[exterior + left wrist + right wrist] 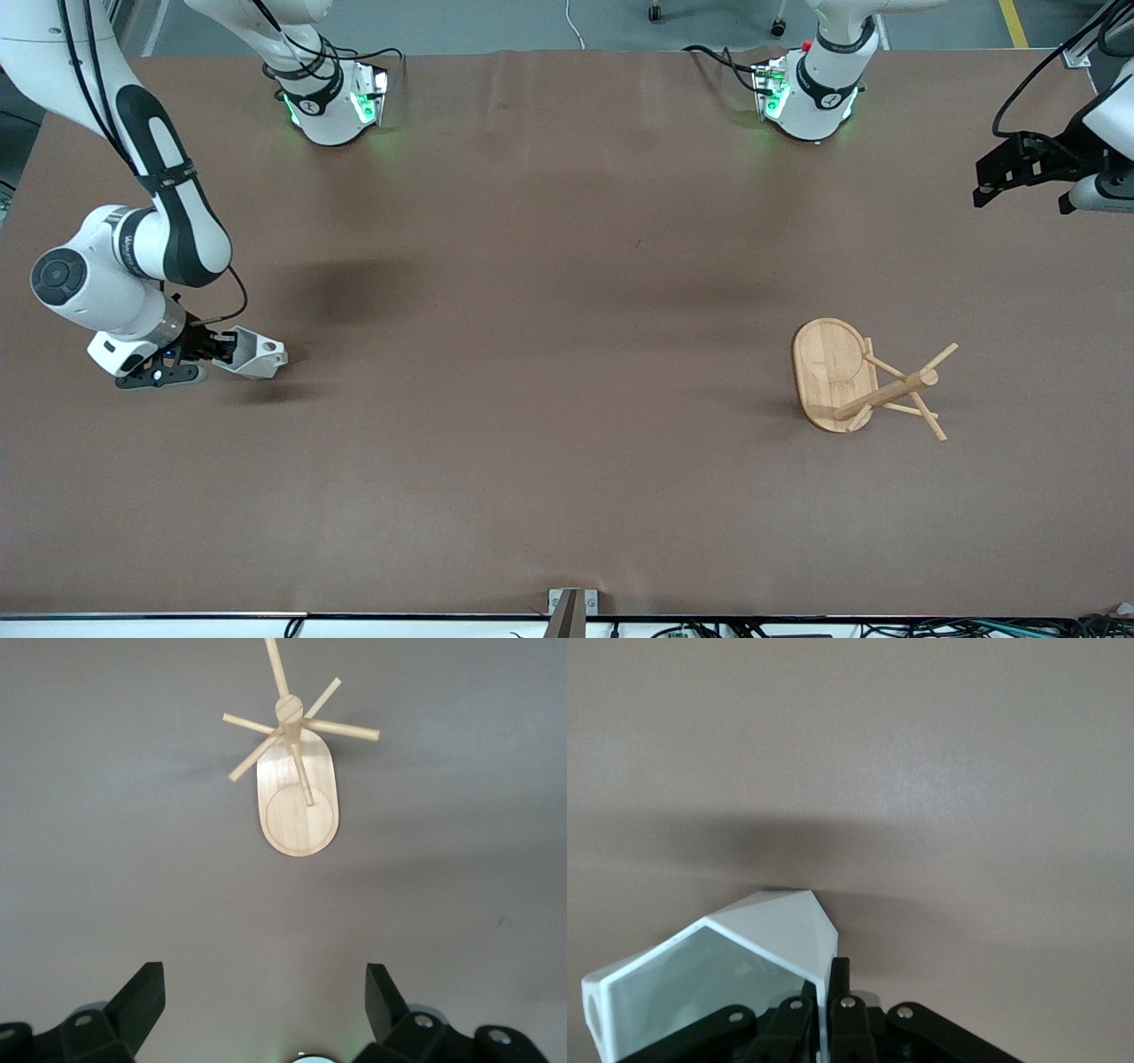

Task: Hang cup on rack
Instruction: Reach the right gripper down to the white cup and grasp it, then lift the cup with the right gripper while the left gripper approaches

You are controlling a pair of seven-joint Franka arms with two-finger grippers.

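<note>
Gripping the cup is the step in hand: the right gripper, low at the right arm's end of the table, has its jaws clamped together on the cup's wall. The cup lies tipped on its side there, and whether it rests on the table or has just left it is hard to say from the front view. The rack stands well apart, toward the left arm's end, upright on its oval base with its pegs spread outward.

Next, by my reading, the cup must be lifted, carried the length of the table and turned so the hole in its tab can slip over a peg; that calls for a firm hold and a careful approach angle.

From the right wrist view, the fingers pinch one thin edge of the cup, a detail the front view blurs. From the left wrist view, the waiting left gripper hangs with jaws wide apart and nothing between them, looking down on the rack and its peg layout.
</note>
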